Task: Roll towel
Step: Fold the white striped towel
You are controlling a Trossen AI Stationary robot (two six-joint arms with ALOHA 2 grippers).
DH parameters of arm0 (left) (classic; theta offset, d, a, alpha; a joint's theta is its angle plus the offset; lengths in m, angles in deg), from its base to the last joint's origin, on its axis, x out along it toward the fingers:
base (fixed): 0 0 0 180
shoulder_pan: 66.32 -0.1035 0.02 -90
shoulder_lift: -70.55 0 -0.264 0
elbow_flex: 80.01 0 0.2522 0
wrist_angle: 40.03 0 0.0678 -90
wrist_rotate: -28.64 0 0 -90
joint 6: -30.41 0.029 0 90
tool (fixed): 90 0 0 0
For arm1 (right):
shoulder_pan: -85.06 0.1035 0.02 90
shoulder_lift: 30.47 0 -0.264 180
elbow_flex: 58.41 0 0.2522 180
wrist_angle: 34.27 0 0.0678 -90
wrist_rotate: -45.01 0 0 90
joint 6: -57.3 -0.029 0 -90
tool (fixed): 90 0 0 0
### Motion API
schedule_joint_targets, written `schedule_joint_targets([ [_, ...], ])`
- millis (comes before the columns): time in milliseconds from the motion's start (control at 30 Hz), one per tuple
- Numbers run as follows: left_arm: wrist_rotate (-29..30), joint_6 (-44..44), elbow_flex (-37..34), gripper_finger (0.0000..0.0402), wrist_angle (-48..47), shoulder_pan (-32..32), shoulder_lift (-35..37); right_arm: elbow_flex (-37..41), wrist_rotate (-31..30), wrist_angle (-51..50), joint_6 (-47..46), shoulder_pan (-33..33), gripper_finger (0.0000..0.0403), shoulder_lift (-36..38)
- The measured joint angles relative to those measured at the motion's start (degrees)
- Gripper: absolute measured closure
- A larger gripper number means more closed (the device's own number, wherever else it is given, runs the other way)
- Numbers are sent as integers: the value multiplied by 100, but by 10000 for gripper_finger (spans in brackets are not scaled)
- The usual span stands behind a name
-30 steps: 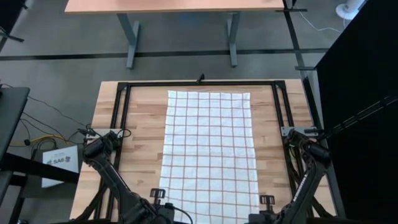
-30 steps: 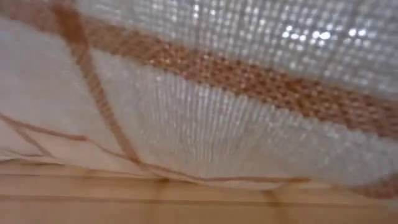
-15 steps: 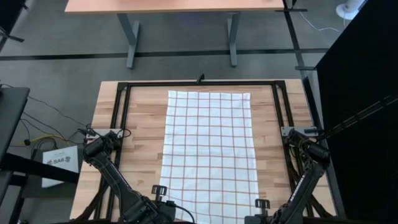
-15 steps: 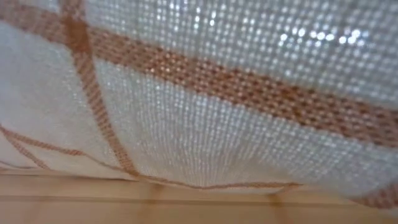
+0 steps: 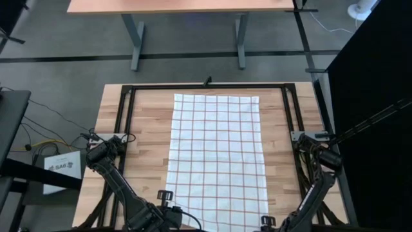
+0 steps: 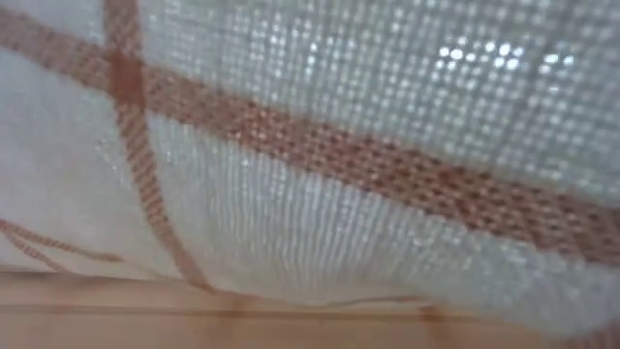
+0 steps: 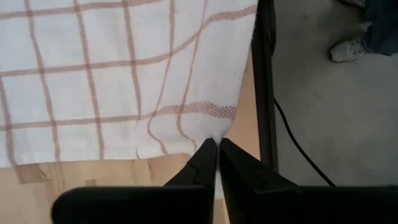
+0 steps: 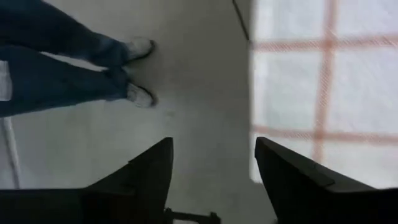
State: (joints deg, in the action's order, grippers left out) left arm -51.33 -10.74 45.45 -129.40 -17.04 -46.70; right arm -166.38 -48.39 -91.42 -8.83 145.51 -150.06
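Your left end effector (image 7: 217,146) sits at the bottom left of the overhead picture, its fingers pinched narrow on the near corner of the towel (image 5: 217,154). You have the towel spread flat down the middle of the table (image 5: 145,129), its long sides running from top to bottom of that picture. Your right end effector (image 8: 211,165) is at the bottom right, fingers wide, with the towel's edge beside one finger and a person's legs (image 8: 68,62) on the floor beyond.

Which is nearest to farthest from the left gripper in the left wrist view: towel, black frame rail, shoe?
1. Towel: its corner is pinched in the left gripper.
2. Black frame rail: just beside the corner, at the table edge.
3. Shoe: on the floor beyond the rail.
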Motion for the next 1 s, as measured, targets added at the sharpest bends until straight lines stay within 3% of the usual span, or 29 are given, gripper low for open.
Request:
schedule_joint_targets([
  [100, 65, 0, 0, 401, -3, 0, 0, 13, 0, -281, -122, 75, 193, -137],
  [267, 145, 37, 0, 401, -11, 0, 0, 4, 161, 257, -185, 195, 202, -438],
  [633, 378, 20, -3, 401, -196, -4, 0, 0, 179, -176, -428, 210, 203, -542],
  [733, 381, -6, -4, 401, -196, -7, 0, 0, 211, 418, -589, 272, 203, -542],
  [867, 379, -31, -4, 401, -188, -4, 0, -4, 140, 794, -1480, 498, 203, -540],
  [1000, 381, -43, -4, 401, -184, -12, 0, -4, -534, 774, -2923, 903, 203, -540],
])
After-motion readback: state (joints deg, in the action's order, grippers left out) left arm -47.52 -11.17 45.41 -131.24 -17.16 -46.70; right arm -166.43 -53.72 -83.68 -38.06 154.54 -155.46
